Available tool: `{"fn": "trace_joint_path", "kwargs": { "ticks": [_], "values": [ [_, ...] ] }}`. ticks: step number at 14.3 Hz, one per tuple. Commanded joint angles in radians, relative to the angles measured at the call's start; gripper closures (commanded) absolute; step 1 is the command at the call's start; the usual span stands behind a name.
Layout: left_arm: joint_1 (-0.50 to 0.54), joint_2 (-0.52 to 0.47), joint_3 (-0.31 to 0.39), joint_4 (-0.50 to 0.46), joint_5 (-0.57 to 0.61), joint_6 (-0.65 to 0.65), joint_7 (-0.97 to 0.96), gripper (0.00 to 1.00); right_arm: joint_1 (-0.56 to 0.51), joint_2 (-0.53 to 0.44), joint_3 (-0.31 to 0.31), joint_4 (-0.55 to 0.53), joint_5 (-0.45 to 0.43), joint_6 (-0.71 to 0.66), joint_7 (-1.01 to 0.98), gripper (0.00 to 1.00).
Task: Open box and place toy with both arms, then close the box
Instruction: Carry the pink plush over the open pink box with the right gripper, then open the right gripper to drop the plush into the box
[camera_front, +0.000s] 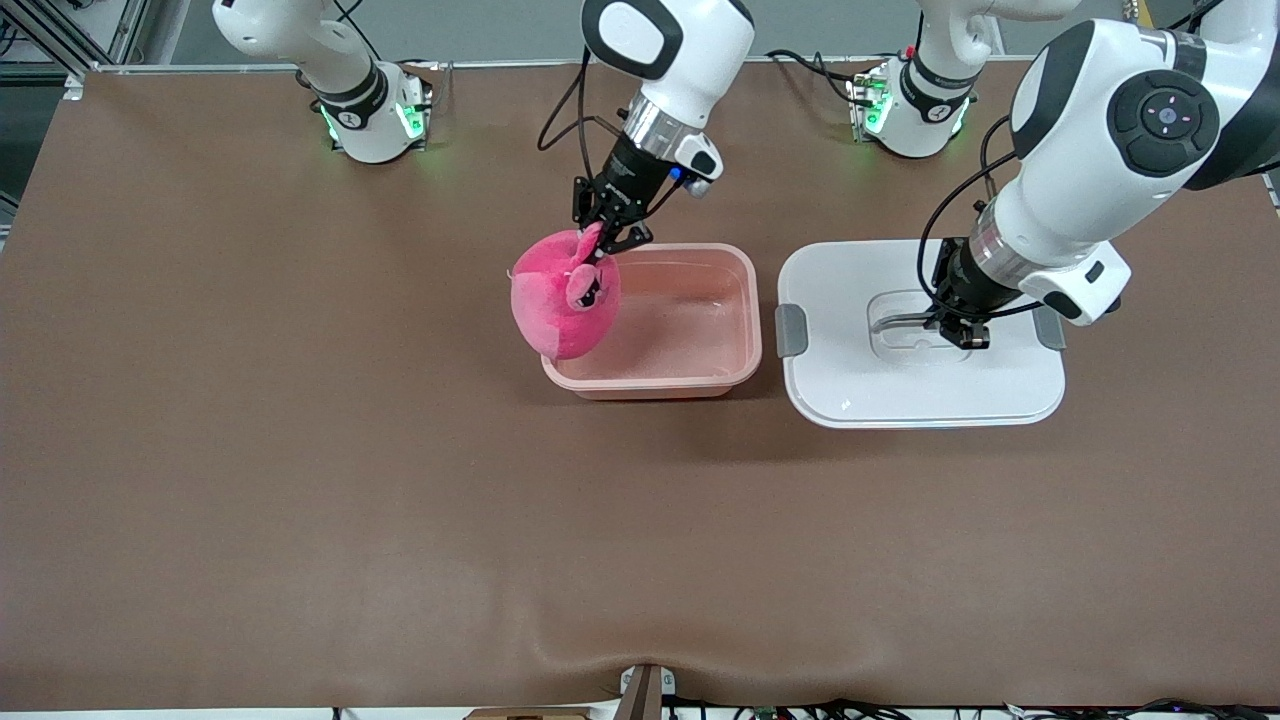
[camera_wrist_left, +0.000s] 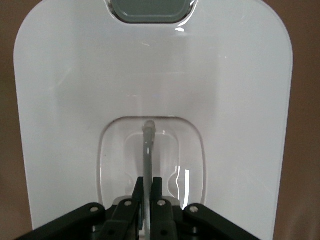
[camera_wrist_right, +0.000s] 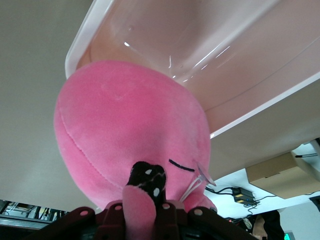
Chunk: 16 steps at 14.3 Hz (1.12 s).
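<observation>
Front view shows the open box (camera_front: 690, 375) with the lid (camera_front: 860, 400) held in the air beside it, toward the left arm's end; the right gripper (camera_front: 598, 238) holds the toy (camera_front: 555, 300) over the box's rim at the right arm's end. Right wrist view alone shows its fingers (camera_wrist_right: 145, 182) pinching an ear beside a sleepy eye; left wrist view alone shows the left gripper (camera_wrist_left: 147, 192) clamped on the lid's thin grey handle (camera_wrist_left: 148, 150).
</observation>
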<state>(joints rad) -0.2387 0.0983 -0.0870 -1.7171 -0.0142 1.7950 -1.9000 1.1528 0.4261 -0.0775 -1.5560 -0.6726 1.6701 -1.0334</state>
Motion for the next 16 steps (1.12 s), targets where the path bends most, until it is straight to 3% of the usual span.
{"fn": "trace_joint_path", "kwargs": {
  "ticks": [1,5,9,12,14,16],
  "values": [
    [0.009,-0.042,-0.01,-0.039,-0.003,0.012,0.018,1.0,0.027,0.036,-0.015,0.088,-0.019,-0.039,-0.019,0.0],
    [0.006,-0.042,-0.01,-0.039,-0.003,0.012,0.018,1.0,0.036,0.036,-0.014,0.172,-0.01,-0.113,-0.017,0.0],
    [0.006,-0.04,-0.01,-0.039,-0.003,0.012,0.018,1.0,0.016,0.025,-0.022,0.188,-0.007,-0.147,-0.019,0.0],
    [-0.001,-0.04,-0.01,-0.039,-0.003,0.012,0.018,1.0,-0.074,0.023,-0.021,0.186,0.114,-0.136,-0.011,0.0],
    [-0.002,-0.037,-0.023,-0.039,-0.003,0.012,0.01,1.0,-0.116,0.023,-0.021,0.183,0.122,-0.127,-0.002,0.0],
    [-0.002,-0.029,-0.051,-0.039,-0.003,0.014,-0.001,1.0,-0.163,0.016,-0.022,0.172,0.186,-0.095,0.038,0.0]
  ]
}}
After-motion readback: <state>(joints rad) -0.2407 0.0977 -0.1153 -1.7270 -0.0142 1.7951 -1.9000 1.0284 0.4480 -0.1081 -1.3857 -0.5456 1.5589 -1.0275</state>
